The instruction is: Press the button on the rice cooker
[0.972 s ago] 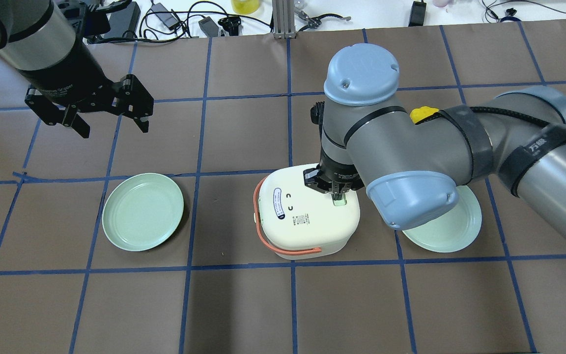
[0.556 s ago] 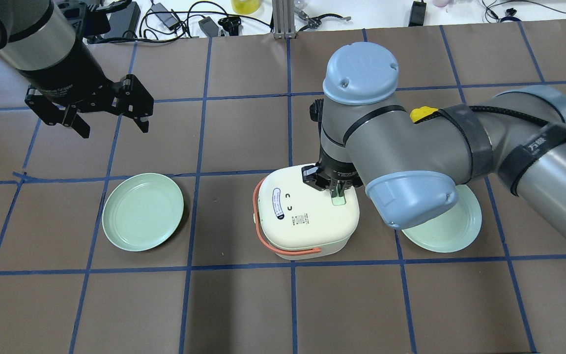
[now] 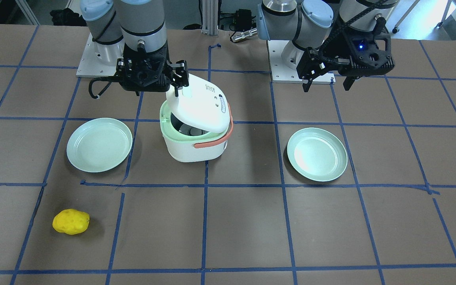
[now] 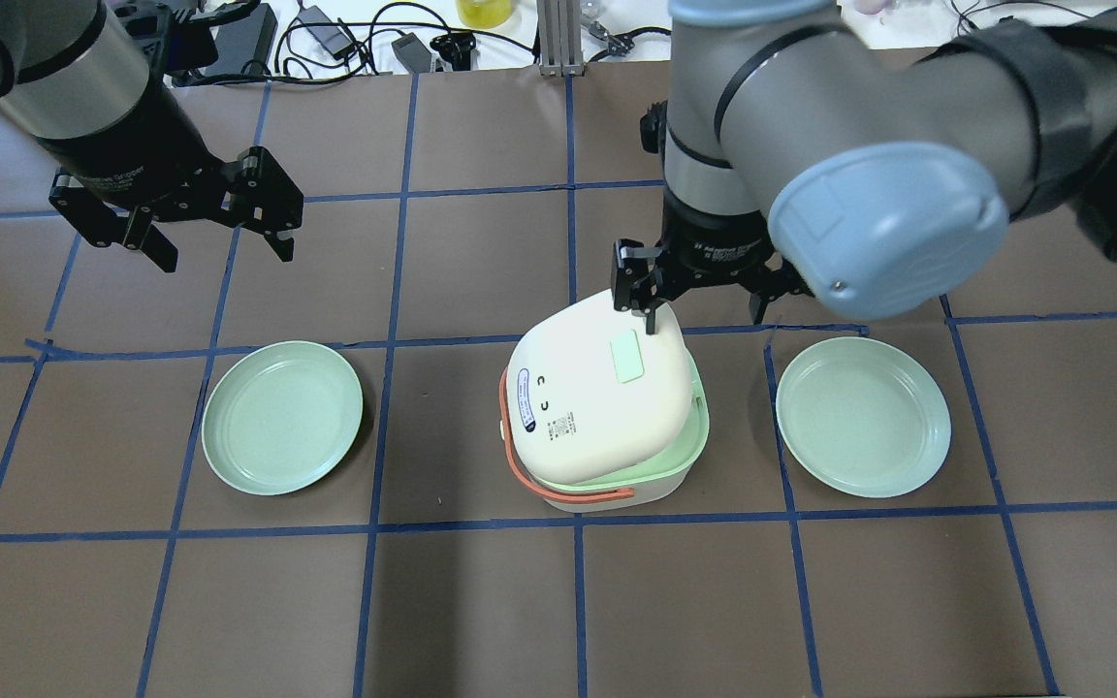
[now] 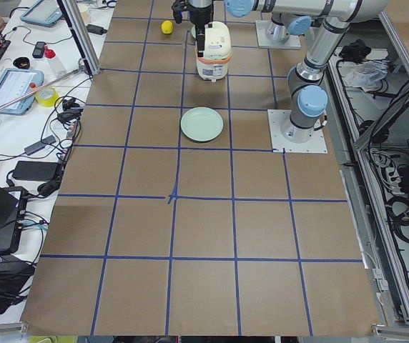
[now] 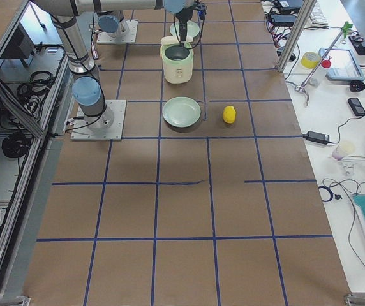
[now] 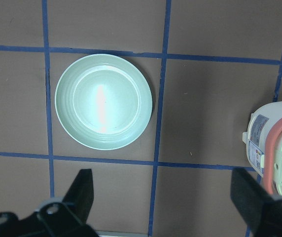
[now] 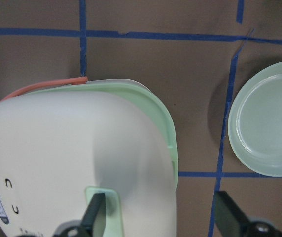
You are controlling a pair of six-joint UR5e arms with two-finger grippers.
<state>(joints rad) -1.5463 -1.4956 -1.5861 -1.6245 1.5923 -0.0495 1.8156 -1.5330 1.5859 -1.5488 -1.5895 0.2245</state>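
Rice cooker (image 4: 607, 436) stands on the bench (image 4: 481, 601) between one green plate (image 4: 282, 417) and another (image 4: 862, 417). Its lid (image 4: 578, 407) is tilted open, with the green button (image 4: 627, 369) on top uncovered. I judge the press as done. A good next move is to lift the right pincer (image 4: 704, 308) straight up, so that the lid swings free and the pot is not pushed. This pincer is wide open and holds nothing. One finger is at the raised lid edge; if it touches, I cannot tell. Farther off, the left pincer (image 4: 226, 257) hangs open and empty above the bench.
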